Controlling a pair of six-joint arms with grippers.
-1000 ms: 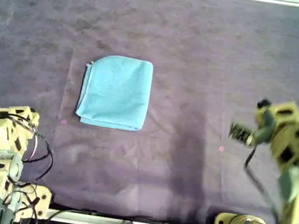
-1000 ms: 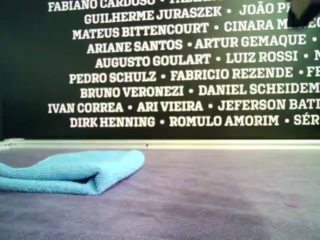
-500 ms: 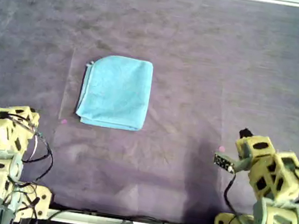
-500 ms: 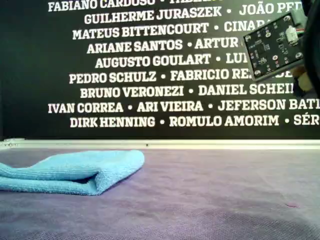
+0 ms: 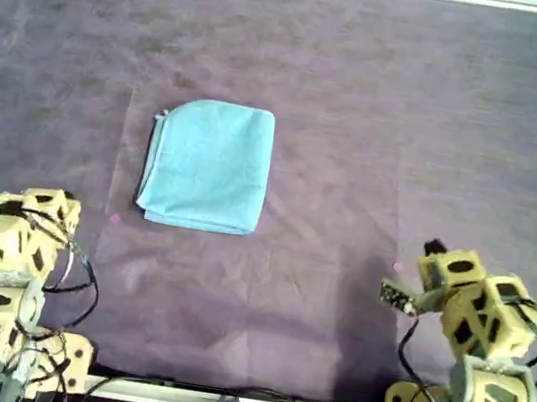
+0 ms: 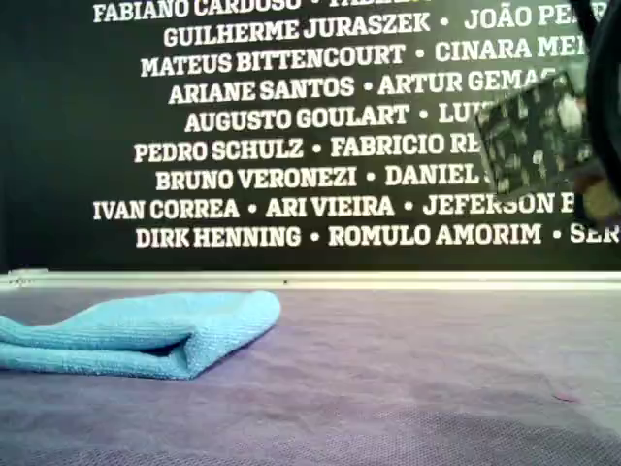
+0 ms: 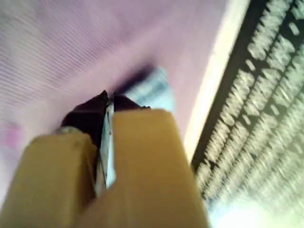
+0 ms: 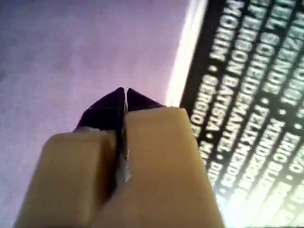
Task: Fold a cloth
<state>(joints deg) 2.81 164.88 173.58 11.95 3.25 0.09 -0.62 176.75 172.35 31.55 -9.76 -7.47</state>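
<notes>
Near edge first: both arms sit folded back at the near side of the tabletop [image 5: 385, 97], which is covered by the dark purple mat [image 5: 353, 173]. Left tool [image 7: 108, 97], at overhead view's near left, has jaws pressed together w/ nothing between them; it has barely shifted over the last sec. Right tool [image 8: 124, 92] is likewise closed and empty. That arm is what changed: a sec ago it was up at the overhead view's right edge, mid-depth, and it has since drawn back and down to the near right corner, settling approx. level w/ the left arm. In the exterior view a blurred circuit board [image 6: 534, 131] on that arm has come into view at the exterior view's right.

Further out, the cloth [image 5: 208, 164] lies left of centre in the overhead view, well apart from both tools. It hasn't moved. It reads as a compact folded rectangle, layers stacked, rounded fold edge showing in exterior view.

Judgement: fold looks done; arms retreating to rest suggests task is at or v. near its end.
</notes>
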